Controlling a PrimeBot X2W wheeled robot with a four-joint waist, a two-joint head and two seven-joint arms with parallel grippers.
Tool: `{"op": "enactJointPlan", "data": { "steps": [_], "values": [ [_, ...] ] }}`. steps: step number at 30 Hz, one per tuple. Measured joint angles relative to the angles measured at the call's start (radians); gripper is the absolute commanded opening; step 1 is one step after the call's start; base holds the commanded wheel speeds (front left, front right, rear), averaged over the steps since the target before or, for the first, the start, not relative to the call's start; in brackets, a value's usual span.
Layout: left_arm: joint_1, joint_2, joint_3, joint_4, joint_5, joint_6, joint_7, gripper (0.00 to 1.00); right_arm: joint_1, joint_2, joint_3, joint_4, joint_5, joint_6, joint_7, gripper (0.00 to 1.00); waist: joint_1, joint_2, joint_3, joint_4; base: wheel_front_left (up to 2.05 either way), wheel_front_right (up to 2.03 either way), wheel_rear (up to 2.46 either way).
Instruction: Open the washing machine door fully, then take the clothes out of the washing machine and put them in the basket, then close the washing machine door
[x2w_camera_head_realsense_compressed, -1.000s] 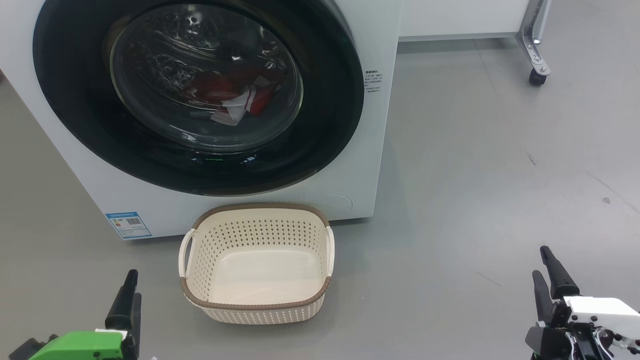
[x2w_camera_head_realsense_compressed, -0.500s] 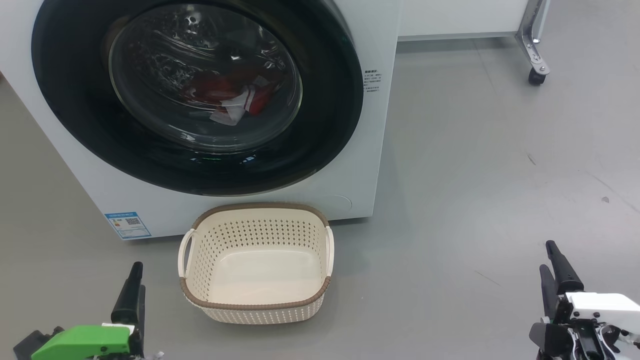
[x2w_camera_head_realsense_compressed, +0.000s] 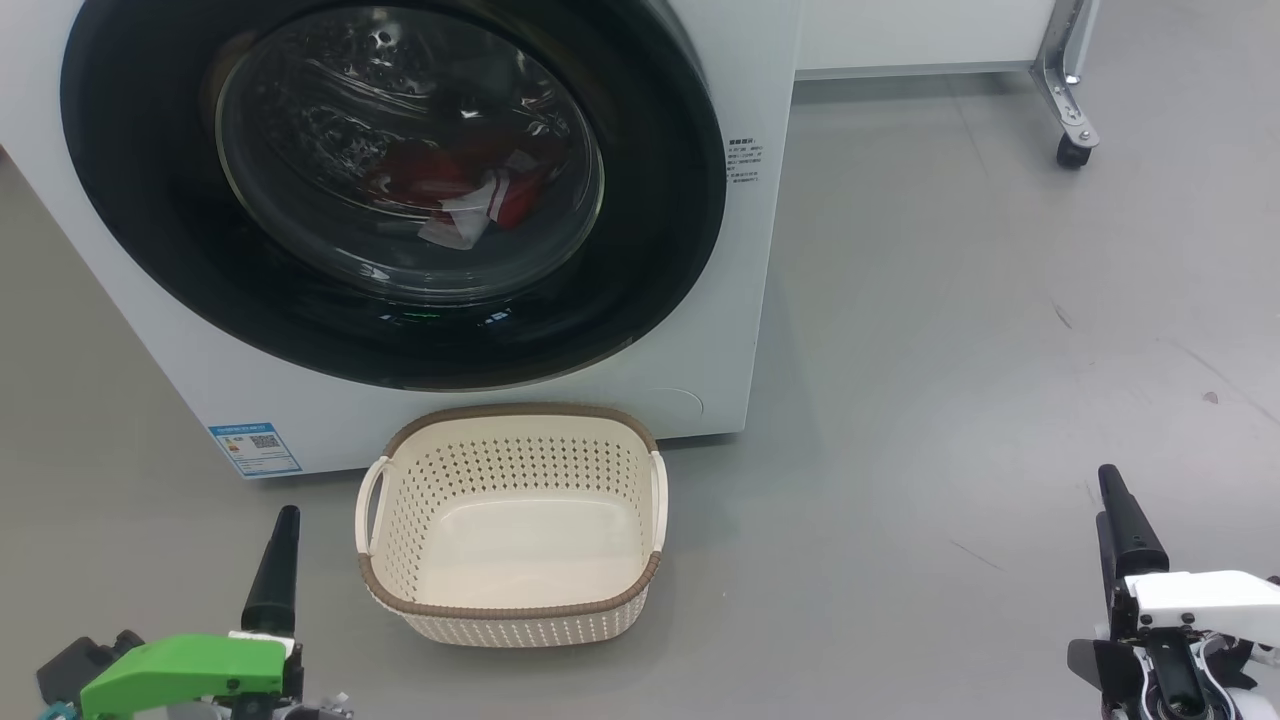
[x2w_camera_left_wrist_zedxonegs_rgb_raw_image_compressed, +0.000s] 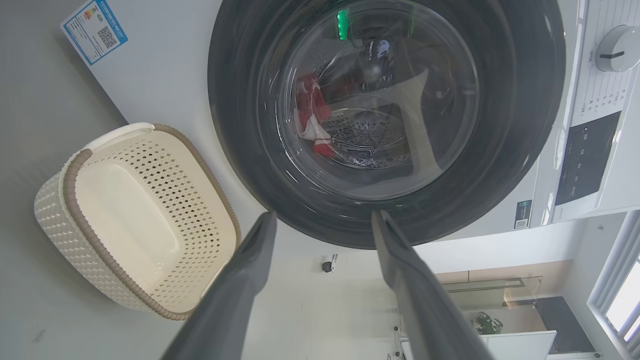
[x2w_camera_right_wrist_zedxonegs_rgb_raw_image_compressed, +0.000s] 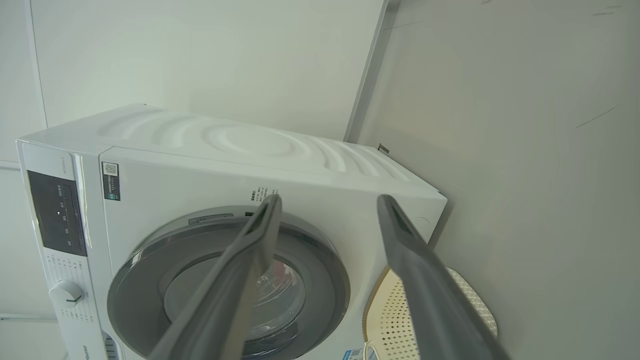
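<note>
The white washing machine (x2w_camera_head_realsense_compressed: 740, 300) stands ahead of me. Its door (x2w_camera_head_realsense_compressed: 150, 230), with a black rim, is shut. Red and white clothes (x2w_camera_head_realsense_compressed: 450, 185) lie in the drum behind the glass. The cream basket (x2w_camera_head_realsense_compressed: 520, 412) sits empty on the floor just before the machine. My left gripper (x2w_camera_head_realsense_compressed: 283, 525) is open at the lower left, left of the basket, touching nothing. My right gripper (x2w_camera_head_realsense_compressed: 1106, 495) is open at the lower right, far from the machine. The left wrist view shows the door (x2w_camera_left_wrist_zedxonegs_rgb_raw_image_compressed: 240, 100), the clothes (x2w_camera_left_wrist_zedxonegs_rgb_raw_image_compressed: 310, 110), the basket (x2w_camera_left_wrist_zedxonegs_rgb_raw_image_compressed: 50, 210) and the spread left gripper (x2w_camera_left_wrist_zedxonegs_rgb_raw_image_compressed: 325, 215).
A blue label (x2w_camera_head_realsense_compressed: 255, 450) is stuck low on the machine's front. A metal frame leg with a caster (x2w_camera_head_realsense_compressed: 1072, 150) stands at the back right, under a white panel. Grey floor (x2w_camera_head_realsense_compressed: 950, 350) stretches right of the machine. The control panel and dial (x2w_camera_left_wrist_zedxonegs_rgb_raw_image_compressed: 617, 47) sit above the door.
Both grippers have risen a little in the head view, the left one also drifting right toward the basket. Both stay open. The door and basket have not moved.
</note>
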Motion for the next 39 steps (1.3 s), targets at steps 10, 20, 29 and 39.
{"op": "enactJointPlan", "data": {
  "steps": [10,20,29,39],
  "values": [
    [-0.016,0.025,-0.037,-0.009,0.082,0.0,-0.047,1.0,0.0,-0.041,0.026,0.014,-0.13,0.0,-0.046,1.0,0.0,0.0,0.001,-0.001,0.0,0.0,0.0],
    [-0.021,0.047,-0.072,-0.001,0.216,0.0,-0.087,1.0,-0.018,-0.077,0.067,0.023,-0.295,-0.011,-0.088,1.0,0.0,0.0,0.0,0.0,0.0,0.0,0.0],
    [-0.037,0.085,-0.112,0.008,0.427,0.011,-0.114,1.0,-0.024,-0.088,0.099,0.035,-0.424,-0.042,-0.117,1.0,0.0,0.0,-0.004,0.001,0.0,0.0,0.0],
    [-0.057,0.096,-0.136,-0.014,0.628,0.048,-0.149,1.0,-0.037,-0.119,0.152,0.046,-0.593,-0.072,-0.145,1.0,0.0,0.0,-0.005,0.001,0.0,0.0,0.0]
  ]
}}
